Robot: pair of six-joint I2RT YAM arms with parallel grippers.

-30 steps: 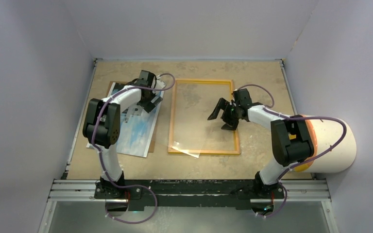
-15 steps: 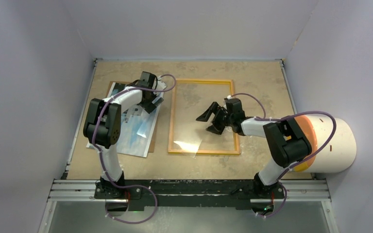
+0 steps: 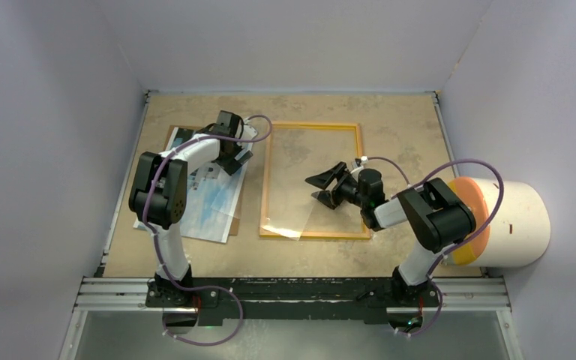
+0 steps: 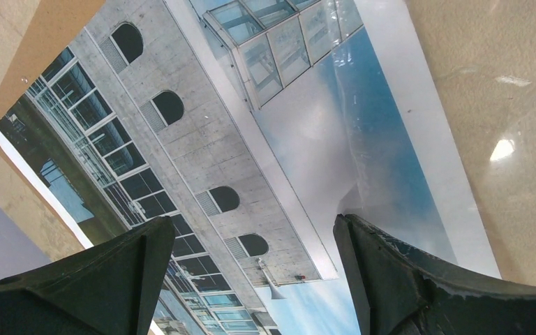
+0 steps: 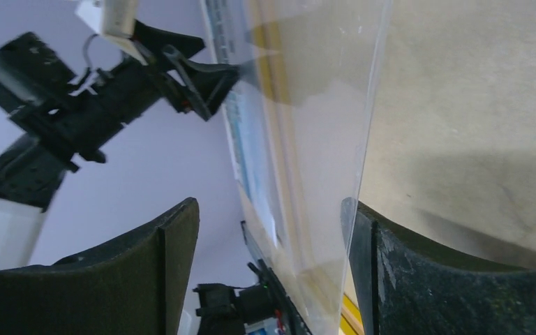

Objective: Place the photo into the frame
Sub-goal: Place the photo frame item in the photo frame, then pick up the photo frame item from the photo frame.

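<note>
The photo (image 3: 208,196) lies face up at the left on a brown backing board (image 3: 172,136). In the left wrist view the photo (image 4: 251,139) shows a white building and blue sky. My left gripper (image 3: 232,156) is open and empty just above the photo's far end, with both fingers (image 4: 251,234) over the print. The yellow frame (image 3: 315,125) lies flat mid-table. A clear sheet (image 3: 300,214) sits tilted over it. My right gripper (image 3: 313,189) is open. The clear sheet's edge (image 5: 321,139) stands between its fingers, close to the right finger (image 5: 405,272).
A large white cylinder with an orange end (image 3: 506,221) lies at the right, beside the right arm. Grey walls enclose the table on three sides. A metal rail (image 3: 292,292) runs along the near edge.
My right gripper has moved left and nearer over the frame and turned on its side. The clear sheet's near corner still sticks out over the frame's near edge. The left arm has not moved.
</note>
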